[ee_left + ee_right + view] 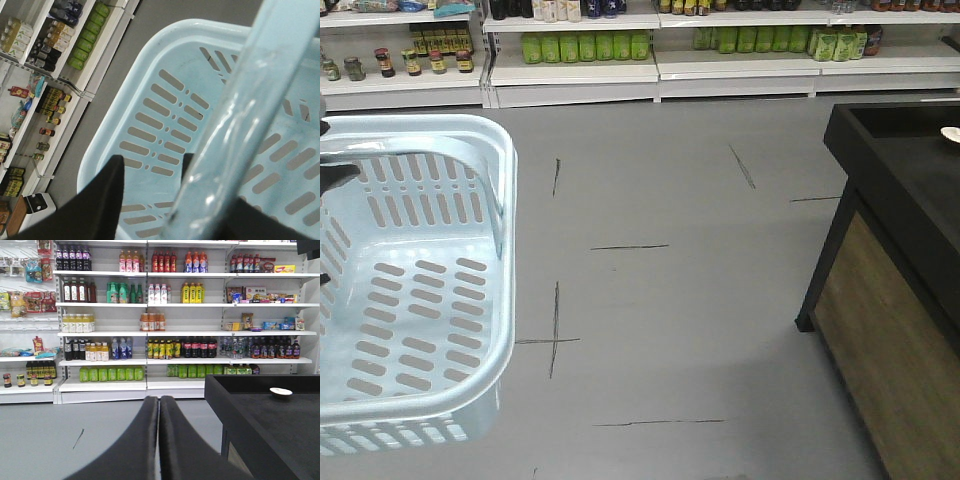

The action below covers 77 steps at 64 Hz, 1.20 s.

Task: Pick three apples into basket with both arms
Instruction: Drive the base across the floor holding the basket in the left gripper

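Shelves [180,360] of drinks line grey floor [700,300] beyond basket [508,210].

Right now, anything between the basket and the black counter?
Only bare grey floor with a few thin dark line marks lies between the basket and the black counter. The exterior front view shows it.

Bright, even shop light, soft shadows; basket handle [245,115] blurred up close (left wrist view).
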Available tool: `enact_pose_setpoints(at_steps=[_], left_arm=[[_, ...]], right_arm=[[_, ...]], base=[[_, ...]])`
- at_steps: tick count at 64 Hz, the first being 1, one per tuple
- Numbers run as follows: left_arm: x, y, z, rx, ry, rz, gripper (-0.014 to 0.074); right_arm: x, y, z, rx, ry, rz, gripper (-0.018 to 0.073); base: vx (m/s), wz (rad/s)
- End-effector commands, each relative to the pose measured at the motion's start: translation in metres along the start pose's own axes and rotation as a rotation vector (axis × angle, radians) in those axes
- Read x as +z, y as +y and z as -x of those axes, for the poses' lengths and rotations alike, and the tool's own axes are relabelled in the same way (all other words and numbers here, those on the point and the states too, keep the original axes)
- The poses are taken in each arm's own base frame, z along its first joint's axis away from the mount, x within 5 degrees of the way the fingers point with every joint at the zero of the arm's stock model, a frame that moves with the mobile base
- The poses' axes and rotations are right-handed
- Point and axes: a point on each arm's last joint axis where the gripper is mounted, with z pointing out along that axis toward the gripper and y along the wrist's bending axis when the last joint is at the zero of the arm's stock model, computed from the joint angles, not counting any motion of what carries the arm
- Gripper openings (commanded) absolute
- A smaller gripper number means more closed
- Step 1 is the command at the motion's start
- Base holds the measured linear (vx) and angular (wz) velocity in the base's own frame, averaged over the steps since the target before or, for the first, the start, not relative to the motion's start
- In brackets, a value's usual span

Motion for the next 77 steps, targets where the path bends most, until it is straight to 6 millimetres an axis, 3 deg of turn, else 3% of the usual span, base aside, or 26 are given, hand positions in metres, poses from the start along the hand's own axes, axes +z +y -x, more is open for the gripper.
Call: enact_pose_setpoints(at_steps=[1,77], left_arm=[[-0.0135,0.0124,0.0099,-0.013,-0.108,0.082,-0.0007],[-0.0135,0.0124,0.0099,-0.013,-0.108,0.082,-0.0007]], right_arm=[[-0.001,-0.0001,0.0023,-0.01,-0.068,-0.001,-0.0009],[-0.001,-0.0001,0.0023,-0.01,-0.068,-0.001,-0.0009]], base=[[0.09,0.05],[0.16,0.02]])
